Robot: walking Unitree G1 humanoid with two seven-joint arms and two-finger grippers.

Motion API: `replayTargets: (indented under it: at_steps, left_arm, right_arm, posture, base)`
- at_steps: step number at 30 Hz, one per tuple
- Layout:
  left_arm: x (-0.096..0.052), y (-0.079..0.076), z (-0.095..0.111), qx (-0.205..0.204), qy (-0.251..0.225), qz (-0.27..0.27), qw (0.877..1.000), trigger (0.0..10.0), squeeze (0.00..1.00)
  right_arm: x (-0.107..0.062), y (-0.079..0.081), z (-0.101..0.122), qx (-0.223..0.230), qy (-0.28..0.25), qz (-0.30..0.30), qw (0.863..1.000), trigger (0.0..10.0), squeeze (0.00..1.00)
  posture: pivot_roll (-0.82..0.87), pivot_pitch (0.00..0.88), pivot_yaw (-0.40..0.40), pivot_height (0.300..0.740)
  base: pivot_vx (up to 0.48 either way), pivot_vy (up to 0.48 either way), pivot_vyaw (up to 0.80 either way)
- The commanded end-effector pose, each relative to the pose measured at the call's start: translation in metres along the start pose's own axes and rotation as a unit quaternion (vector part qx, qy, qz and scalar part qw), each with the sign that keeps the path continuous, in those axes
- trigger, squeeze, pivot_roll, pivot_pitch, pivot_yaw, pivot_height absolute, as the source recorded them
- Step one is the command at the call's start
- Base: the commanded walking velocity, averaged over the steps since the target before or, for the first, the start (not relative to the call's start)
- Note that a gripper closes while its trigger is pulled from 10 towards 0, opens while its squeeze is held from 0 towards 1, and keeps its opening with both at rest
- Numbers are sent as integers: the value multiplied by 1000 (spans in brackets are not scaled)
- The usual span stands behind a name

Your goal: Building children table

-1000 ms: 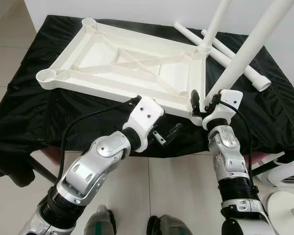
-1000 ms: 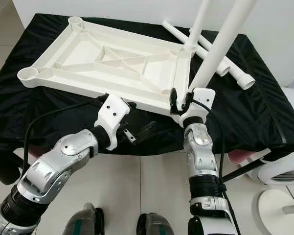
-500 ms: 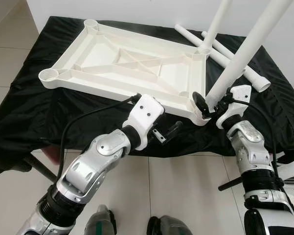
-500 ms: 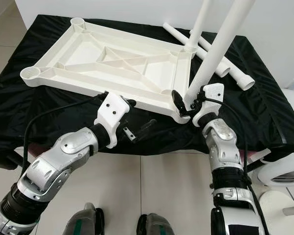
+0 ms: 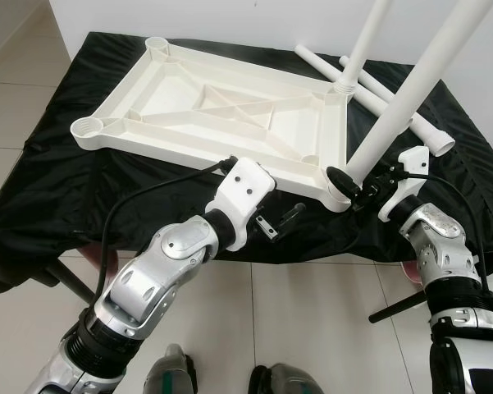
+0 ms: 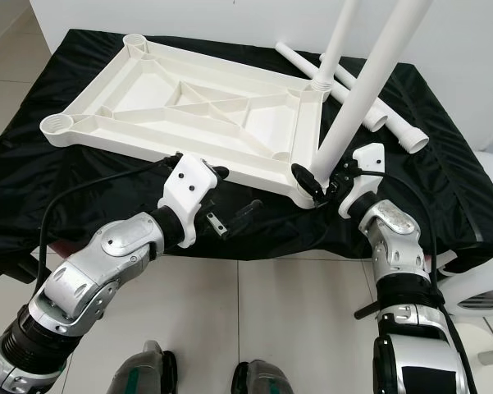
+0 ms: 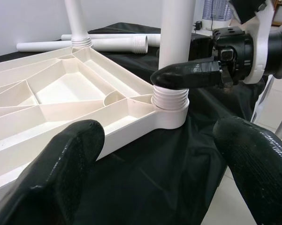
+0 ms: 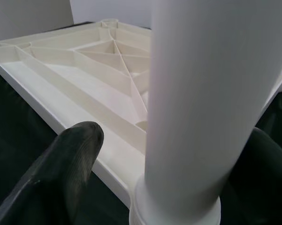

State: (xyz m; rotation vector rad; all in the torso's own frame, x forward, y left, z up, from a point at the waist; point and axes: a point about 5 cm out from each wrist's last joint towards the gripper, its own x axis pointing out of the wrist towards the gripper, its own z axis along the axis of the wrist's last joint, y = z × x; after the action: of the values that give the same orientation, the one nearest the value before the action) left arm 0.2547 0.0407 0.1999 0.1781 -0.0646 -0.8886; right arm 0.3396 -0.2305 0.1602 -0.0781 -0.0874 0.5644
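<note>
My right gripper (image 5: 353, 182) has its fingers spread around the base of the near-right leg (image 5: 410, 92), one finger each side; I can't confirm contact. That leg stands in the near-right corner socket of the upside-down white tabletop (image 5: 221, 111) on the black cloth (image 5: 49, 180). My left gripper (image 5: 283, 223) hangs spread wide, holding nothing, just near of the tabletop's near edge. Two loose legs (image 5: 394, 103) lie far right.

I can read no text, label, brand, number or sign anywhere here; nothing legible stands on any surface I see from my end.
</note>
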Motion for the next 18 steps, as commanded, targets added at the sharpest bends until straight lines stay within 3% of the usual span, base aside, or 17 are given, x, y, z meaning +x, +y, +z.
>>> replayTargets:
  at_steps: [1, 2, 4, 5, 14, 15, 18]
  left_arm:
    - [1, -5, 1, 4, 0, -57, 998, 10000, 0]
    - [1, -5, 1, 5, 0, -58, 998, 10000, 0]
    - [1, -5, 1, 5, 0, -59, 998, 10000, 0]
    - [1, -6, 1, 5, 0, -59, 998, 10000, 0]
    - [1, -7, 1, 5, -1, -59, 998, 10000, 0]
    - [1, -8, 1, 5, -1, -60, 998, 10000, 0]
    - [1, -8, 0, 5, -1, -62, 998, 10000, 0]
  right_arm:
    - [-2, -1, -3, -4, 11, 5, 1000, 7804, 0]
    - [-2, -3, -5, -6, 16, 6, 1000, 4235, 0]
    - [-3, -5, -5, -8, 18, 6, 1000, 4235, 0]
    - [-3, -6, -7, -8, 24, 8, 1000, 392, 0]
    - [-5, -6, -12, -10, 34, 15, 999, 0, 0]
    - [-6, -5, -13, -10, 34, 15, 999, 9490, 0]
    - [-7, -5, -14, -2, 30, 10, 1000, 10000, 0]
  posture:
    - [62, 58, -57, 740]
    - [63, 58, -58, 740]
    - [63, 58, -58, 740]
    - [66, 56, -62, 740]
    - [63, 57, -69, 740]
    - [63, 58, -70, 740]
    - [62, 59, -72, 740]
  base:
    - [0, 0, 0]
    - [0, 0, 0]
    - [0, 0, 0]
    - [0, 0, 0]
    - [0, 0, 0]
    - [0, 0, 0]
    - [0, 0, 0]
